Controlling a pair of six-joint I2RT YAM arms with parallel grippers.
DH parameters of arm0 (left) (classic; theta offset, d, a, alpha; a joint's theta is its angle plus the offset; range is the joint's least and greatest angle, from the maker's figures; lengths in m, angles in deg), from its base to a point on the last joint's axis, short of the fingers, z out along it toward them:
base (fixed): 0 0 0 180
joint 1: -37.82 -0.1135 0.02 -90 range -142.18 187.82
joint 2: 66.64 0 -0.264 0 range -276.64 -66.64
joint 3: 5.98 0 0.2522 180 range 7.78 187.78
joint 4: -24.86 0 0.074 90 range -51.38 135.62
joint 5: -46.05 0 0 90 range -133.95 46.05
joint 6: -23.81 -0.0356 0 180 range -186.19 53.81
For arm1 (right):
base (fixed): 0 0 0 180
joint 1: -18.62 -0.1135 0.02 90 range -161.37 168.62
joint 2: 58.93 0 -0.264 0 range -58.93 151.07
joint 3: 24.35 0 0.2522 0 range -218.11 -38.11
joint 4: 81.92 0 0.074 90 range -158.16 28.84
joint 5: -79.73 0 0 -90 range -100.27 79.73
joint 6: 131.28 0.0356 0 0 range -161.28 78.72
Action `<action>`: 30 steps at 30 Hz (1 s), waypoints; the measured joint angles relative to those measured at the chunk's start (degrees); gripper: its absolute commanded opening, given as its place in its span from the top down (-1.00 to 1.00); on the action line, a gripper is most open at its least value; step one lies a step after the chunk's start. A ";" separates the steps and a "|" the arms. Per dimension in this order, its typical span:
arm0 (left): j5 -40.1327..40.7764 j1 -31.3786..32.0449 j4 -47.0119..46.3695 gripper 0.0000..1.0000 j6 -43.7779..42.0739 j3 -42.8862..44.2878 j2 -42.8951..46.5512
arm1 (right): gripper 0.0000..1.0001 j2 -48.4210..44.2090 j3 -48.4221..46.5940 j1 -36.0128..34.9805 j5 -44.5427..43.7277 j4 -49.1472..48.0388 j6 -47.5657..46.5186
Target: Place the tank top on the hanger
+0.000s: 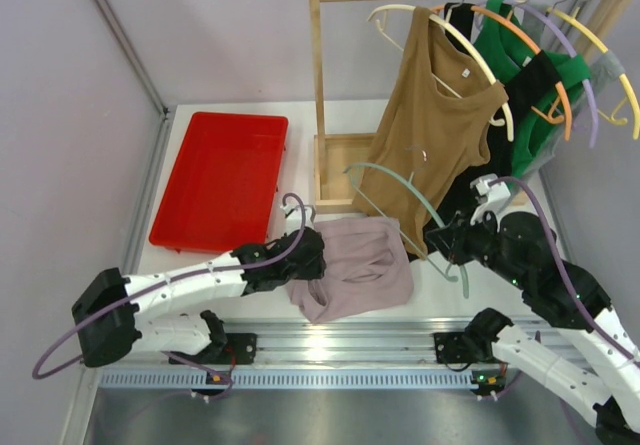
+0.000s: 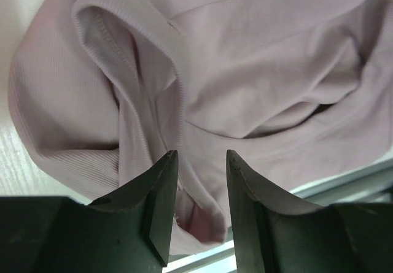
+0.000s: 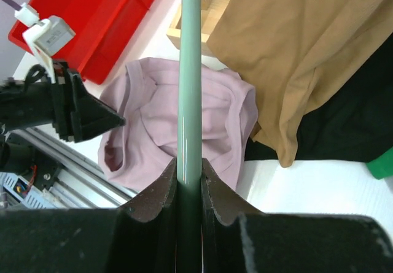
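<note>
The pink-grey tank top lies bunched up on the counter, near the middle. It is not on the hanger yet. Our right gripper is pinched tight on the green hanger and holds it over the tank top. Our left gripper is partly open and holds nothing. It sits at the tank top's left edge. We think it must grab a strap hole next. We see no words we can read.

Brown top crowds hanger — rack post behind.
</note>
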 measured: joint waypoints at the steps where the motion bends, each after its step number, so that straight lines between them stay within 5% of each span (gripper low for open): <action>1: 0.72 0.11 0.02 0.16 0.13 0.02 -1.09 | 1.00 -0.48 0.28 0.00 0.11 0.35 0.39; 14: 3.76 0.87 -0.15 0.23 0.87 2.23 -10.45 | 1.00 -0.96 0.55 0.00 1.31 0.72 1.03; 16: 4.50 0.98 0.02 0.31 0.87 2.78 -11.47 | 1.00 -1.03 0.55 0.00 1.51 0.79 1.01; 21: 6.29 1.09 0.85 0.98 0.59 3.34 -12.09 | 1.00 -2.19 0.46 0.00 2.34 2.21 0.76; 30: 5.22 0.48 0.63 1.00 -3.52 3.28 -6.49 | 1.00 -5.44 -5.68 0.00 6.67 10.05 -0.28</action>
